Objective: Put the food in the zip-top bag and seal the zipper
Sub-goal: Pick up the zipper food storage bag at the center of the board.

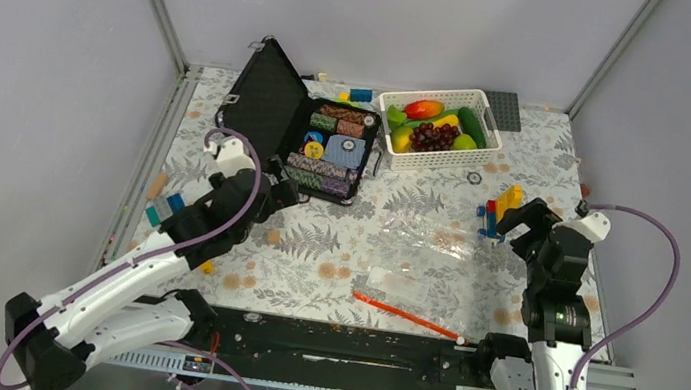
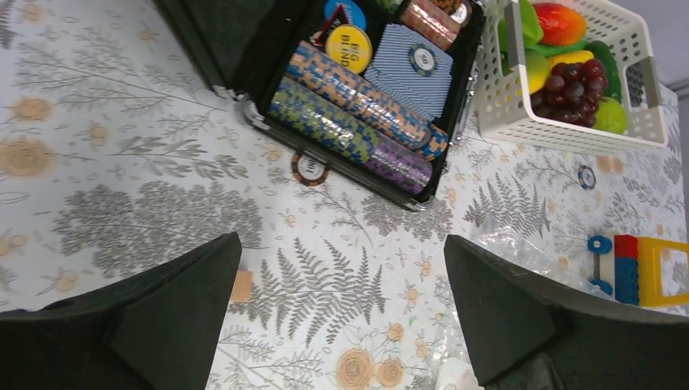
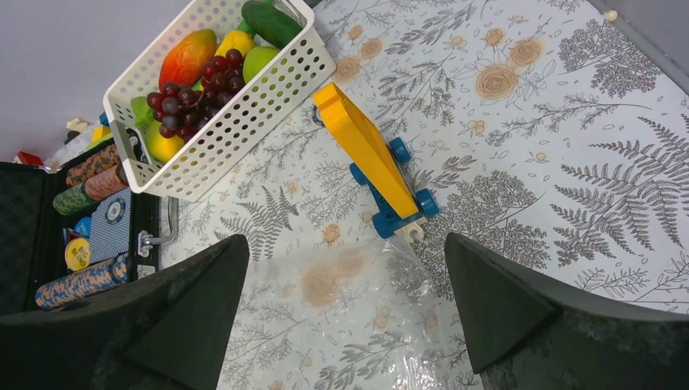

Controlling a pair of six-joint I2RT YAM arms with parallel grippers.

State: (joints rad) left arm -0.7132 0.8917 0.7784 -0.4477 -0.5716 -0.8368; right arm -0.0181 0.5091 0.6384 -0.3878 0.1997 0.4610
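Note:
The clear zip-top bag (image 1: 424,256) lies flat on the table in front of the arms, its red-orange zipper (image 1: 403,314) along the near edge, a white label patch beside it. The bag also shows in the right wrist view (image 3: 382,325) and at the edge of the left wrist view (image 2: 520,248). The food (image 1: 434,126) lies in the white lattice basket (image 1: 489,143) at the back: mango (image 3: 187,57), grapes (image 3: 191,85), cucumber (image 3: 272,20), yellow and green pieces. My left gripper (image 1: 276,191) is open and empty, left of the bag. My right gripper (image 1: 520,218) is open and empty above the bag's far right corner.
An open black case (image 1: 323,142) with chip stacks stands at the back left. A yellow-blue brick toy (image 3: 374,162) lies between basket and bag. A loose chip (image 2: 310,168) lies by the case. Small bricks (image 1: 163,206) lie at the left edge.

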